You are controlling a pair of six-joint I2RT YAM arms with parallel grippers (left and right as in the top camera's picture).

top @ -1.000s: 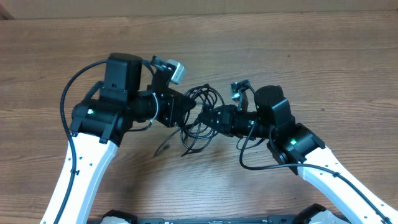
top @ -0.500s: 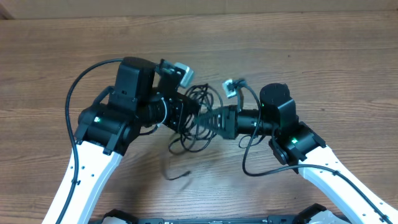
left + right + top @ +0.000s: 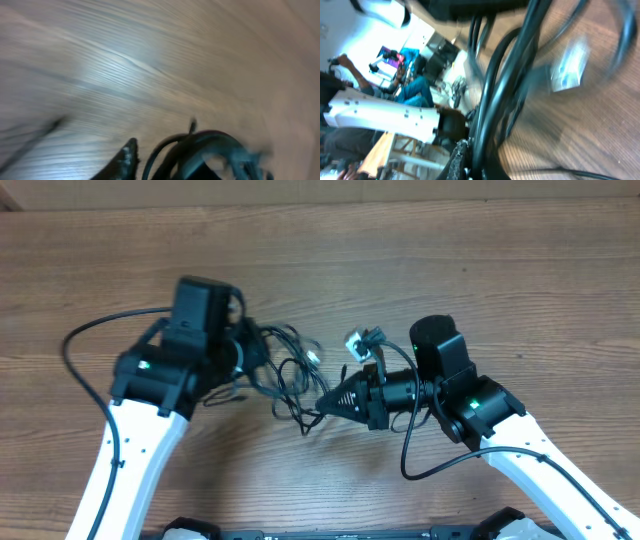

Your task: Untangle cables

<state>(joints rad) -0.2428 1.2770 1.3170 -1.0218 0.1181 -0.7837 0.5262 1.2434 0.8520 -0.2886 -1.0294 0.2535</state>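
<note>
Over the wooden counter, the cables hang in one loose black knot between the two arms, just left of centre. The left tool sits at the knot's left edge, tucked under its own wrist. From above I cannot tell whether it is spread or pressed together. Loops fan out of it to the right, and a small silvery plug shows at the top right of the tangle.

The right tool points left, its fingers tapered together to a tip that meets the lowest loop. It looks pinched onto a strand there.

The left wrist view is badly blurred: one dark finger at the bottom edge, and a curl of cables just beside it over the wood grain. The grip is unreadable here too.

In the right wrist view, thick black strands rise straight up from beside the finger at the bottom. A smeared silvery plug sits off to the right, and a white arm crosses the left of the frame.
</note>
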